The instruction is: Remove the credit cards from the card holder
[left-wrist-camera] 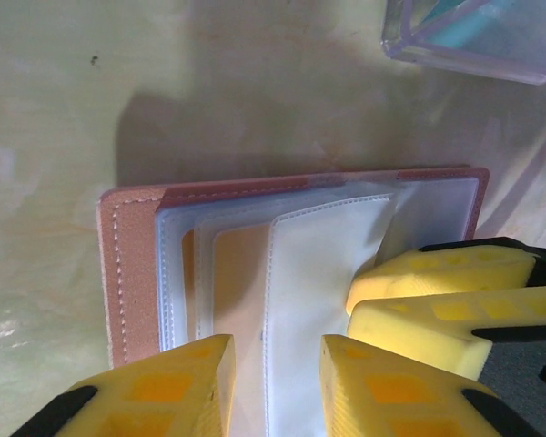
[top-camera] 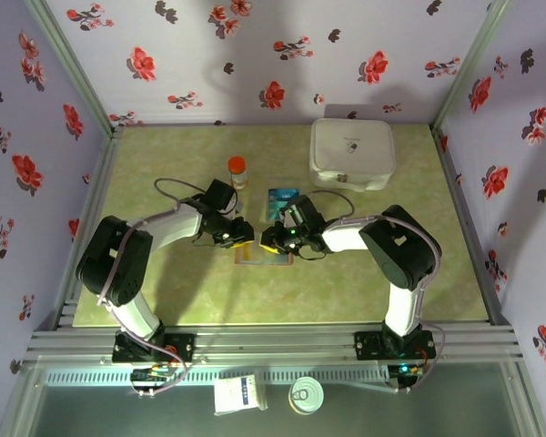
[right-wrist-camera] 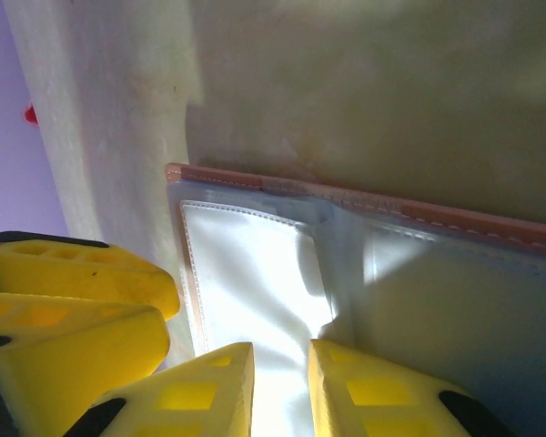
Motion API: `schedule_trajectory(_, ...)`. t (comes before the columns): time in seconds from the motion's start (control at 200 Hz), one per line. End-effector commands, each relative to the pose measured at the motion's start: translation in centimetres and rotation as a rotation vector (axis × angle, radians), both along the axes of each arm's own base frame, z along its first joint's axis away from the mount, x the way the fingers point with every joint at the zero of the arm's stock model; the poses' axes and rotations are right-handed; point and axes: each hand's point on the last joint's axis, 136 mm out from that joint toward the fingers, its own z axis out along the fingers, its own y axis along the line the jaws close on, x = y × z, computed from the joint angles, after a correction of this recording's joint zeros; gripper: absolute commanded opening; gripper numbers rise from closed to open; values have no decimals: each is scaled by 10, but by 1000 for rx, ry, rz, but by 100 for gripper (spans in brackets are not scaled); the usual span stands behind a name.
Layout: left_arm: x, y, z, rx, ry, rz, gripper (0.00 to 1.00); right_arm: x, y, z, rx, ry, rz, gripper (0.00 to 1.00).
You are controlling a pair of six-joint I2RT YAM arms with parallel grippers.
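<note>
Several clear sleeves [left-wrist-camera: 328, 273] — one showing orange — fill the brown card holder [left-wrist-camera: 132, 273].

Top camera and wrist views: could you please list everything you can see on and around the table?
card holder: one, brown with clear sleeves, open at table centre
clear box: one, see-through with teal contents, just behind the card holder
case: one, white, back of table, right of centre
bottle: one, orange cap, behind the left arm
packet: one, white and blue, front ledge
round lid: one, whitish, beside the packet
table: one, pale green
walls: three, lilac with red flowers
left gripper: one, yellow fingers, over the card holder
right gripper: one, yellow fingers, over the card holder
</note>
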Motion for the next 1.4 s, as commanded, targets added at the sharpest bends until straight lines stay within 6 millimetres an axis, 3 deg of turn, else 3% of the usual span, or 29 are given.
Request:
schedule_trajectory(0.0, -4, -7, -10, -37, 34, 1, 30, -3, -5, -9, -4, 34, -12, 24)
schedule_trajectory(0.26, -5, -11, -14, -62, 48, 2, 30, -4, -4, -11, -2, 43, -14, 24)
schedule_trajectory(0.405, -4, -14, -13, -82, 49, 5, 22, -3, -2, -7, 16, 39, -12, 24)
schedule_trajectory(0.665, -1, -18, 11, -120, 3, 5, 22, 4, -5, 27, 30, -43, -31, 27)
schedule_trajectory(1.01, 0, -32, 35, -164, -14, -27, 27, 15, -45, 72, -70, -169, -97, 29)
schedule_trajectory(1.395, 2, -83, 32, -174, -2, -104, 41, 13, -87, 96, -174, -237, -140, 30)
